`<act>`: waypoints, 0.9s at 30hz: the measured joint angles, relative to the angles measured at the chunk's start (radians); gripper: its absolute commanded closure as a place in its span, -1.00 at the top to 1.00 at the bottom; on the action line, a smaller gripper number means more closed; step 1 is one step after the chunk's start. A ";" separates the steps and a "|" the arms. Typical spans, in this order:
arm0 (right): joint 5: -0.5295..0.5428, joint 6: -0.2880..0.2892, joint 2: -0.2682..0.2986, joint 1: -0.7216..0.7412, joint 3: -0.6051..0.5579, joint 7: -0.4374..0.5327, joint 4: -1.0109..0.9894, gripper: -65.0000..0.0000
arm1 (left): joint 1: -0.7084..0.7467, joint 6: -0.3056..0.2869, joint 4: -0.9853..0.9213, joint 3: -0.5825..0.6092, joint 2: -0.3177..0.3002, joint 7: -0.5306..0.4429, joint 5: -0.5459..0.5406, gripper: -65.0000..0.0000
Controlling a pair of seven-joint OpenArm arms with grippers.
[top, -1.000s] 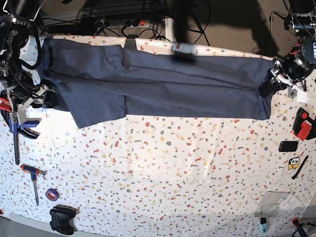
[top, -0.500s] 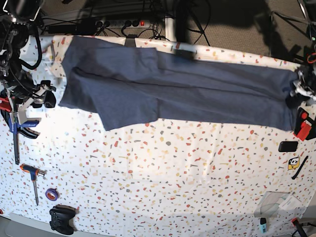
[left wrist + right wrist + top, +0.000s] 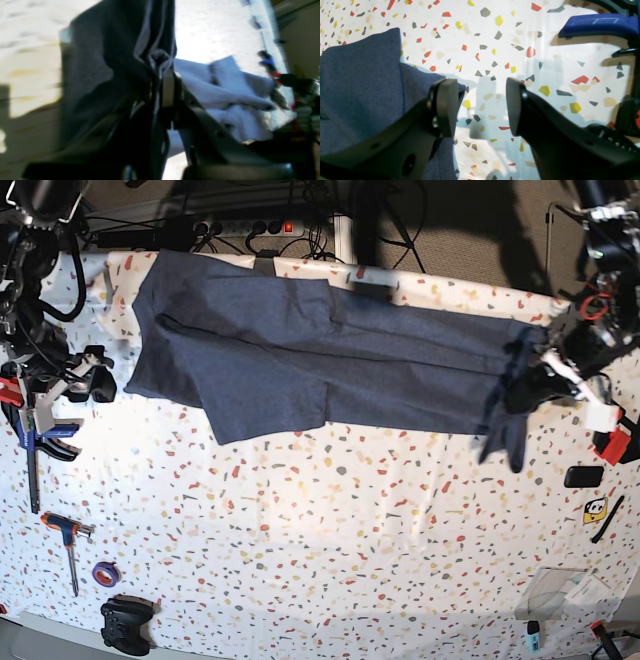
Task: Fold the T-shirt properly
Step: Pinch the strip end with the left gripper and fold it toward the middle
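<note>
Right gripper (image 3: 482,107): matte black plastic fingers (image 3: 445,105), flat rounded-rectangle pads, a round recessed hole in the left finger's flank. Left gripper (image 3: 160,87): same dark shell, pale beige pad on one fingertip, small screw holes along the finger arms. Base view: black arm links, looped black cables, white bracket pieces.

From my left wrist everything is smeared with motion blur: the T-shirt (image 3: 105,75) in front is dark and soft-edged, the tabletop (image 3: 212,30) behind it blown out to white glare. My right wrist sees sharply and brightly; my right claw (image 3: 482,105) throws pale, doubled shadows on the speckled surface. The base view is evenly lit, bowed at its edges, with a blurred patch at the cloth's lifted end.
</note>
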 measured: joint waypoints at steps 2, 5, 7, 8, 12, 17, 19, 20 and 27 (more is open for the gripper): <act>-0.001 0.000 0.000 0.000 0.000 0.000 0.000 -0.05 | 0.009 0.001 0.042 0.000 0.068 -0.003 0.000 -1.00; 0.000 0.000 0.000 0.000 0.000 -0.004 0.000 -0.05 | 0.004 0.001 0.058 0.010 0.137 -0.006 0.035 -1.00; 0.000 0.000 0.000 0.000 0.000 -0.007 0.000 -0.05 | 0.005 0.001 0.058 0.049 0.138 -0.010 0.074 -1.00; -0.001 0.000 0.000 0.000 0.000 -0.007 0.000 -0.05 | 0.006 0.001 0.058 0.073 0.137 -0.010 0.098 -1.00; 0.000 0.000 0.000 0.000 0.000 -0.007 0.000 -0.05 | 0.008 0.064 0.058 0.174 0.137 -0.052 0.164 -1.00; -0.001 0.000 0.000 0.000 0.000 -0.007 0.000 -0.05 | 0.008 0.140 0.058 0.260 0.136 -0.137 0.252 -1.00; 0.000 0.000 0.000 0.000 0.000 -0.007 0.000 -0.05 | 0.008 0.141 0.058 0.286 0.135 -0.137 0.286 -1.00; 0.000 0.000 0.000 0.000 0.000 -0.007 0.000 -0.05 | 0.008 0.140 0.058 0.296 0.135 -0.137 0.290 -1.00; 0.000 0.000 0.000 0.001 0.000 -0.006 0.000 -0.05 | 0.007 0.116 0.058 0.303 0.135 -0.119 0.197 -0.04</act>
